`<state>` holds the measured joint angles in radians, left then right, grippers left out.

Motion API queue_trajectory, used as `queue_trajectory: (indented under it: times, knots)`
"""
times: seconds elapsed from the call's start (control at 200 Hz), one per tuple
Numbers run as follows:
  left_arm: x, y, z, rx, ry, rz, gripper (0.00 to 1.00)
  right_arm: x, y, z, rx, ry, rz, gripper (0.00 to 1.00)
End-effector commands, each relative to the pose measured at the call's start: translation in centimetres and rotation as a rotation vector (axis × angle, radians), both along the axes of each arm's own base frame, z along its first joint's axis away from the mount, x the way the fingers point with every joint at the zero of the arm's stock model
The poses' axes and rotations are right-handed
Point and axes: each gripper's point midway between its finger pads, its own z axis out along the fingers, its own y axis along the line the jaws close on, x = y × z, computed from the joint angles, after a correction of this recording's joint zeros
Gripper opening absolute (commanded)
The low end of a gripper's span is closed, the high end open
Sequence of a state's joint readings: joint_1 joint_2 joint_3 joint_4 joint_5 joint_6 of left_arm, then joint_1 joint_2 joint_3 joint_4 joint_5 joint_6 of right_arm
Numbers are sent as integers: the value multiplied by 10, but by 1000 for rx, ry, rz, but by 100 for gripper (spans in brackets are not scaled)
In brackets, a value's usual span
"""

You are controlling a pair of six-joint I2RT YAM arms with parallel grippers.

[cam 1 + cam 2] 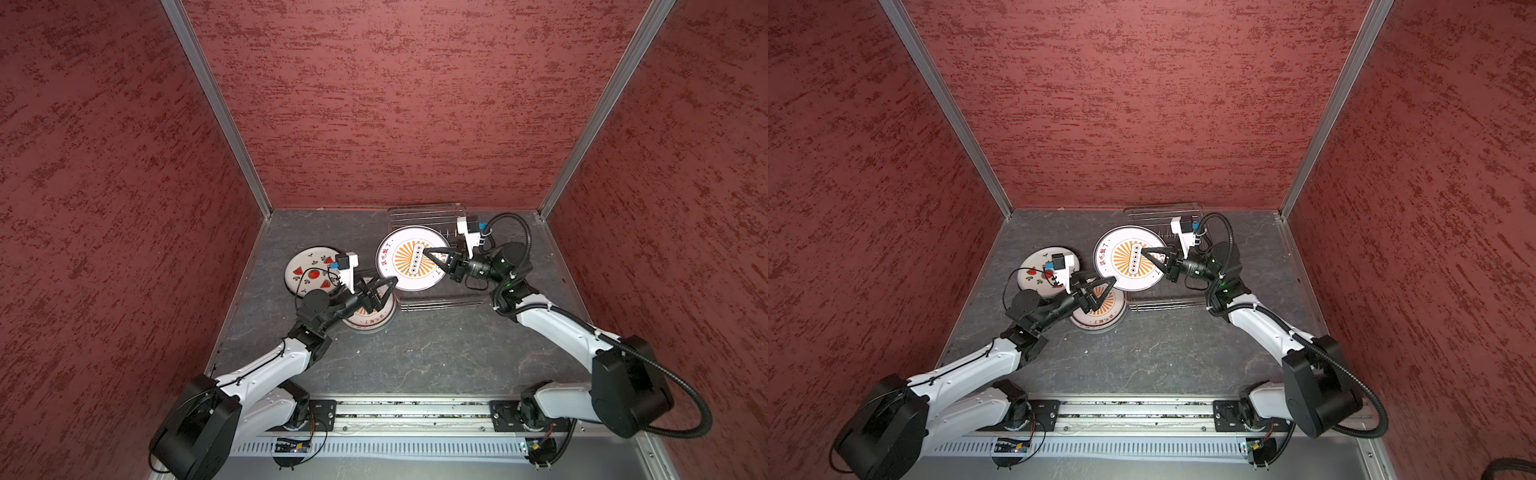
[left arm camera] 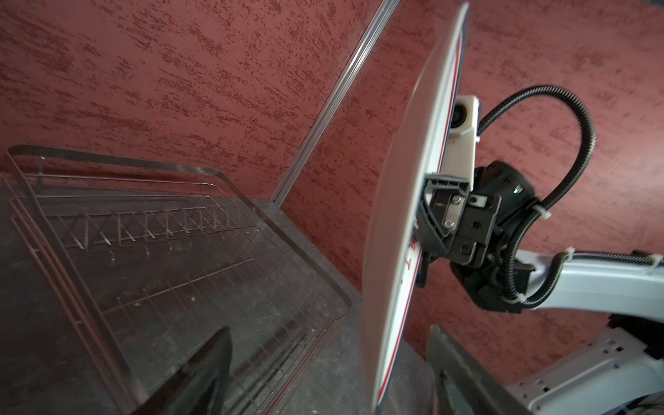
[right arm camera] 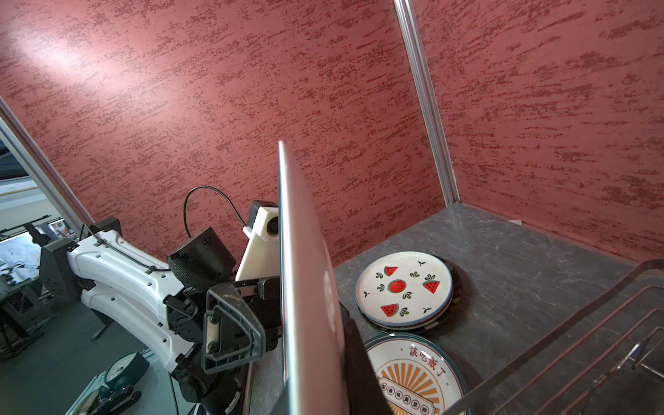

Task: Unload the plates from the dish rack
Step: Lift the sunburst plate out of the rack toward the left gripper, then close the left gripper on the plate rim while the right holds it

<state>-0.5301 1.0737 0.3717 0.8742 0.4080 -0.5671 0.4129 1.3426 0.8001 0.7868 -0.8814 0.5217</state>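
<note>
Bare counter nearest. Flat sunburst plate lies on it, partly under the left end effector. That end effector's jaws are wide apart, one each side of the held plate at its lower rim, not clamping. Watermelon plate tops a stack just left. Right end effector is pinched tight on the held plate, which is tilted up over the dish rack near the back wall.
</note>
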Motion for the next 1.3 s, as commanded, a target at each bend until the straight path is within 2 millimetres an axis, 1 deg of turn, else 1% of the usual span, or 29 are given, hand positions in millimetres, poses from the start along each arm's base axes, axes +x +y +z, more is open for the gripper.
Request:
queue_trajectory:
  times: [0.0,0.075,0.15,0.19,0.23,0.316,0.421,0.546,0.696,0.736,0.967,1.077,1.167,1.298]
  knots:
    - [-4,-7,23,-31,-75,-27,78,-15,2,16,23,-102,43,8]
    - [-5,-8,25,-45,-81,-33,77,-16,3,14,16,-104,48,8]
    - [-6,-8,27,-54,-89,-31,69,-16,3,12,9,-103,45,8]
    - [-5,-9,27,-55,-84,-34,61,-16,3,10,6,-102,46,8]
    - [-6,-12,28,-53,-83,-50,57,-17,4,9,4,-104,49,8]
    - [-8,-17,30,-61,-87,-78,55,-19,4,7,-1,-106,57,8]
    - [-7,-16,31,-78,-100,-70,51,-19,3,5,-6,-110,51,8]
    - [-6,-21,32,-81,-95,-92,43,-20,5,3,-7,-112,65,8]
    - [-5,-26,31,-90,-88,-118,40,-17,7,0,-12,-102,71,8]
    - [-4,-26,31,-89,-86,-119,38,-17,7,-2,-12,-100,72,8]
    - [0,-26,29,-91,-74,-107,30,-13,9,-8,-20,-90,75,8]
    - [2,-26,29,-96,-65,-100,24,-11,11,-11,-23,-80,83,8]
    - [4,-26,27,-91,-60,-89,23,-10,11,-12,-25,-80,78,8]
    - [10,-25,24,-76,-32,-66,13,-6,10,-17,-34,-76,59,8]
